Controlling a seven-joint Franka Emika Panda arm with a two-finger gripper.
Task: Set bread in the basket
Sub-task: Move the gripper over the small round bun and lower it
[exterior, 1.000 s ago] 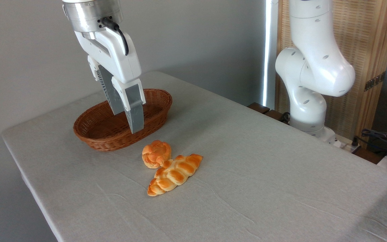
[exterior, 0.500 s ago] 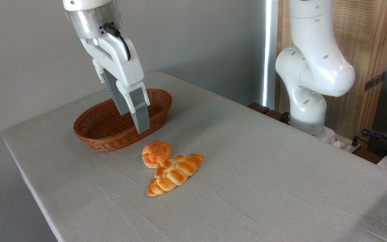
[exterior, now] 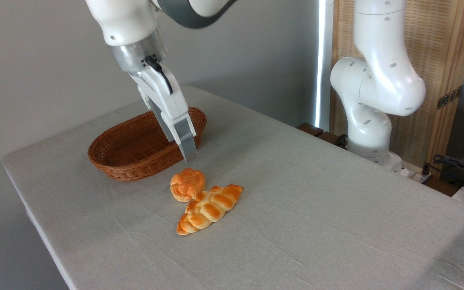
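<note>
Since the earlier frames, the end effector (exterior: pixel 189 155) has been carried rightward and down, from in front of the basket's middle to a spot over the basket's right end, and the arm's wrist has been tilted so that the fingers slant down to the right. Nothing else has been shifted: the bread, the loaf and the basket are seen where they were.

The bread (exterior: pixel 187 184), a small round knotted bun with a glossy orange crust, is seen lying on the desk (exterior: pixel 316 209), outside the basket and just in front of its right end. It is touched on its lower right side by a longer braided loaf (exterior: pixel 209 208), which lies slantwise with one pointed end toward the camera and the other toward the right. The basket (exterior: pixel 123 151), an oval of reddish-brown wicker, is set behind and to the left of the bread, near it but not touching, and nothing is seen inside the part that shows.

The end effector is held in the air just above the bread, its tip a little above and slightly behind the bun, with no contact made. Its fingers are viewed nearly edge-on, but both can be seen, standing wide apart; nothing is held between them.

The desk is covered with a pale grey cloth, faintly creased. At the right, the arm's white base (exterior: pixel 371 121) is seen beside the desk's far edge, in front of a wooden screen (exterior: pixel 437 60).
</note>
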